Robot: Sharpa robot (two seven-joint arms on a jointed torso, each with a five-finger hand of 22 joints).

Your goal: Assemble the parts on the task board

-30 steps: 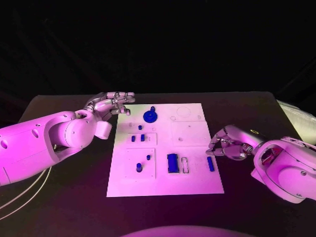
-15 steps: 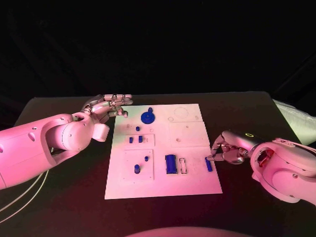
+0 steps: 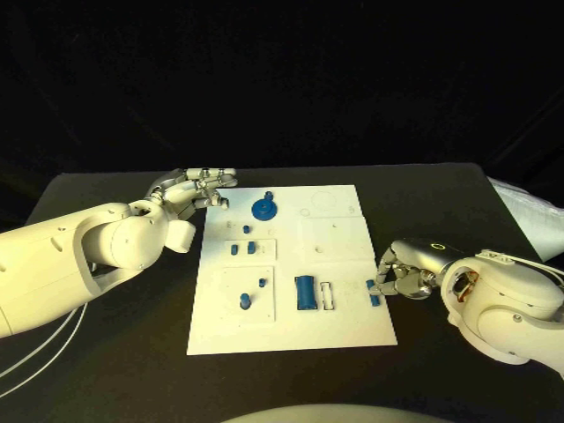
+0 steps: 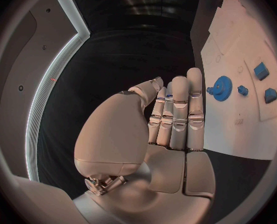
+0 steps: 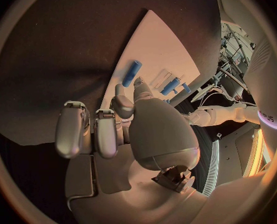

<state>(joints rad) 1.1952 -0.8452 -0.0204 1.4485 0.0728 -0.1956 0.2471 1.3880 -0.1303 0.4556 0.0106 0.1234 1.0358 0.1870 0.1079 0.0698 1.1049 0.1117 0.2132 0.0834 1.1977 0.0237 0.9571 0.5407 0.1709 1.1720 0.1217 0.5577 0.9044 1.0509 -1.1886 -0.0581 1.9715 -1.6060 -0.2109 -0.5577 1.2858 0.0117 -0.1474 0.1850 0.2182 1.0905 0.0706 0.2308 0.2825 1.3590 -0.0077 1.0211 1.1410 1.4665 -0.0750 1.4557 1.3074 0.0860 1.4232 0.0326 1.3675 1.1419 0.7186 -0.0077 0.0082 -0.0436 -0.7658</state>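
— Black counter [image 3: 104, 344], black backdrop; what lies on it?

— One white board [image 3: 295, 264] in the middle, long side running away from the robot. Small blue parts sit on it.

— Which parts?

— A gear [image 3: 265, 210] at the far end, toward the left arm's side. Nearer than that, a small peg [image 3: 248, 229], then two blocks [image 3: 241, 248] side by side in a square recess. In the near left panel, two small pieces [image 3: 253, 292], one above the other on a slant. Beside them, mid-board, an upright bar [image 3: 305, 292] next to an open slot [image 3: 327, 296].

— And the left hand [image 3: 193, 189]?

— It hovers at the board's far left corner, beside the gear, not touching it as far as I can see. From the wrist, its fingers [image 4: 179, 112] lie straight and close together, palm bare, nothing held.

— The right hand [image 3: 403, 275]?

— At the board's right edge, near end. Its fingers [image 5: 123, 102] curl down toward a blue rod [image 3: 373, 293] that lies along that edge. From the wrist, the rod [image 5: 131, 73] shows just past the fingertips, lying on the white surface.

— Gripping it?

— I cannot tell. The fingertips are right at it, but the contact itself is hidden under the hand in the head view.

— Anything else?

— A pale cloth [image 3: 537, 216] at the counter's right edge, well apart from the board.
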